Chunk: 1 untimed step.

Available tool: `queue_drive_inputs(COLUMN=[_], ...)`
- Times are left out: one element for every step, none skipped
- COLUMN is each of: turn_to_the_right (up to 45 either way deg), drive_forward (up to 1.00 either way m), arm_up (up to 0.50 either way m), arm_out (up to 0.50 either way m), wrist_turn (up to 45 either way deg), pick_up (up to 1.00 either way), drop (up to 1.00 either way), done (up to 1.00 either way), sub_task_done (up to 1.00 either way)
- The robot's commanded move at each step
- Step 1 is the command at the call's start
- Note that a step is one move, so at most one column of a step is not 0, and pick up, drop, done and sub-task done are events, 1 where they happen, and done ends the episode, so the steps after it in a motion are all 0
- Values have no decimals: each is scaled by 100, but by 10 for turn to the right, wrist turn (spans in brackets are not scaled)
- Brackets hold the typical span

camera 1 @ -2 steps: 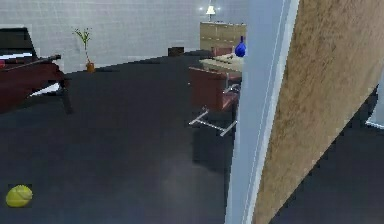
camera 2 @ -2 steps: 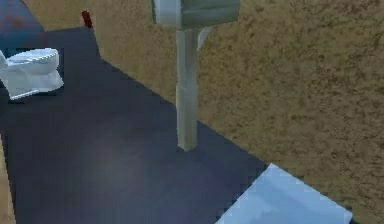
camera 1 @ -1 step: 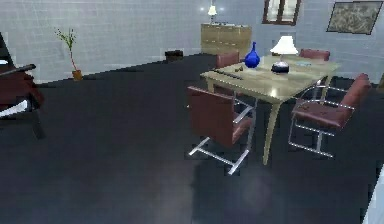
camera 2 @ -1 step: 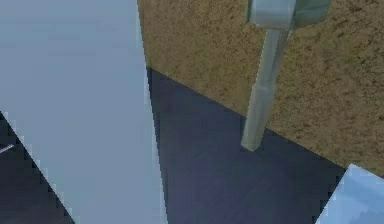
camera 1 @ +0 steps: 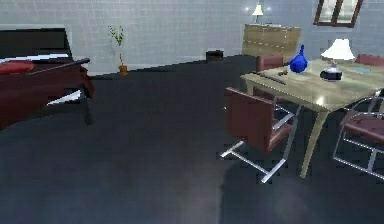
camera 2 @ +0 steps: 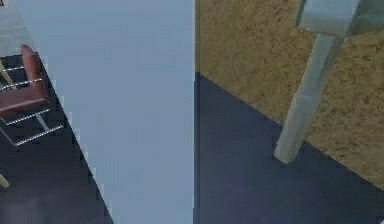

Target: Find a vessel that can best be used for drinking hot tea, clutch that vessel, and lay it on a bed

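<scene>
Ahead, a blue vase stands on the pale table.

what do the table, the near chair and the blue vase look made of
Table: pale wood with a soft sheen, by its yellowish top and legs. Chair: dark red leather-like padding on a bright metal tube frame. Vase: deep blue and glossy, glass or glazed ceramic; cannot tell which.

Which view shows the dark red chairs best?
The forward view: the near chair stands whole beside the table. The arm side view catches part of one red chair at its left edge.
</scene>
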Motion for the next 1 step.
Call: queue_drive_inputs(turn_to_the_right=[-30], drive_forward=[0], arm_up=[0], arm_out=[0], wrist_turn=[0], pick_up=[0], drop=[0], done=[0], sub_task_done=[0])
